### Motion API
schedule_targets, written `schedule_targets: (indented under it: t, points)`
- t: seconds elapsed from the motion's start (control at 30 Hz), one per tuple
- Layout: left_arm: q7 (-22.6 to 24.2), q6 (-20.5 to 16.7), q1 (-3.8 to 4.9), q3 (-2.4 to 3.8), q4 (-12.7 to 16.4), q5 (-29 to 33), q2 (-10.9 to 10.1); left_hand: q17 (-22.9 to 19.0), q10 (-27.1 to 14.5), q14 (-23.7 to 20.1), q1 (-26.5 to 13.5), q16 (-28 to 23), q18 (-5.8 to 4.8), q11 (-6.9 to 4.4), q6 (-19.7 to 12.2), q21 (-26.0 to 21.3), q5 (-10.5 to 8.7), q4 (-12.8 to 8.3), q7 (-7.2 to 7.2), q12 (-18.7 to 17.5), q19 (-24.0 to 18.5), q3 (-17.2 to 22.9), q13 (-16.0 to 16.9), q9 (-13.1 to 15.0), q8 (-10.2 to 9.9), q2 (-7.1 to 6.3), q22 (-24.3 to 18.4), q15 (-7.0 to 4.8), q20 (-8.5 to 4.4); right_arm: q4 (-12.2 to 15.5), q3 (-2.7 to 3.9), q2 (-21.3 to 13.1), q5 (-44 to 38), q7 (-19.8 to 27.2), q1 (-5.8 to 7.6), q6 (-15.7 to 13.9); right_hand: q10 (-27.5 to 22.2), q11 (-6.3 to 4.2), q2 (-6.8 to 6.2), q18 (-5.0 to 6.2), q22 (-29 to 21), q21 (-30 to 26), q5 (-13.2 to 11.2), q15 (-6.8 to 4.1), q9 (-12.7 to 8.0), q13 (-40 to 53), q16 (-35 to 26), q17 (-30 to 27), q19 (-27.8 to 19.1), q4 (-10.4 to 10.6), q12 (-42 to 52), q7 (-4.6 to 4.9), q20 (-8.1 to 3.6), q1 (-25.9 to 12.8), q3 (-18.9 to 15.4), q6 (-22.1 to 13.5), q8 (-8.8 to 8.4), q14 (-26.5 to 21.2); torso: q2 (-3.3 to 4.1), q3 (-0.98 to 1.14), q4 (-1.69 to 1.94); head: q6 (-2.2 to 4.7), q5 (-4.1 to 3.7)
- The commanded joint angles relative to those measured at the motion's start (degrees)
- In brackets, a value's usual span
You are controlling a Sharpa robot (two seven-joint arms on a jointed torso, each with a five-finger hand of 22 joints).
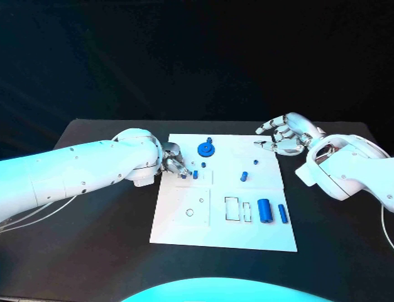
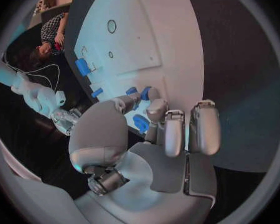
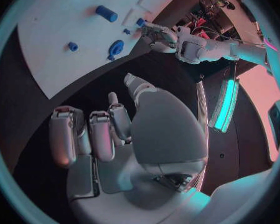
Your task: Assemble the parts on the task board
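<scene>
The board [image 1: 224, 217] lies mid-table with blue parts on it: a round gear [image 1: 205, 149] near its far edge and a cylinder [image 1: 264, 210] toward its near right. The left hand [image 1: 171, 162] is at the board's left edge, fingertips on a small blue part [image 2: 140, 123] that the left wrist view shows between them. The right hand [image 1: 287, 134] hovers off the far right corner, fingers loosely curled and empty, as the right wrist view confirms.
</scene>
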Motion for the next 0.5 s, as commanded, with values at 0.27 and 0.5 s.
schedule_targets:
  t: [0.27, 0.5]
  points:
    - [0.33, 0.07, -0.18, -0.11, -0.38, 0.91, -0.08, 13.86, -0.16, 5.59, -1.17, 0.1, -0.99, 0.03, 0.28, 0.22, -0.15, 2.31, 0.43, -0.24, 0.28, -5.16, 0.15, -0.16, -0.09, -0.58, 0.08, -0.43, -0.16, 0.13, 0.0, -0.1, -0.1, 0.76, -0.03, -0.01, -0.21, -0.06, -0.24, 0.47, 10.39, -0.19, 0.27, -0.05, -0.06, 2.81, -0.27, 7.82, 0.72, 0.03, -0.23, -0.16, -0.14, -0.47, 0.21, 0.25, 0.18, 4.17, -0.06, -0.03, 0.06, 0.16, -0.09]
    - [0.32, -0.27, -0.2, 0.07, -0.17, 0.94, -0.63, 13.84, -0.04, 5.58, -1.18, 0.09, -0.99, 0.01, 0.31, 0.21, -0.12, 3.35, 0.39, -0.09, 0.3, -6.83, 0.4, -0.21, -0.1, -0.55, 0.12, -0.44, -0.17, 0.13, 0.0, -0.15, -0.1, 0.76, -0.03, 0.0, -0.23, -0.05, -0.31, 0.49, 10.34, -0.29, 0.27, -0.05, -0.08, 2.79, -0.28, 7.8, 0.66, 0.07, -0.25, -0.15, -0.15, -0.52, 0.24, 0.19, 0.18, 4.16, -0.01, -0.06, -0.01, 0.23, -0.1]
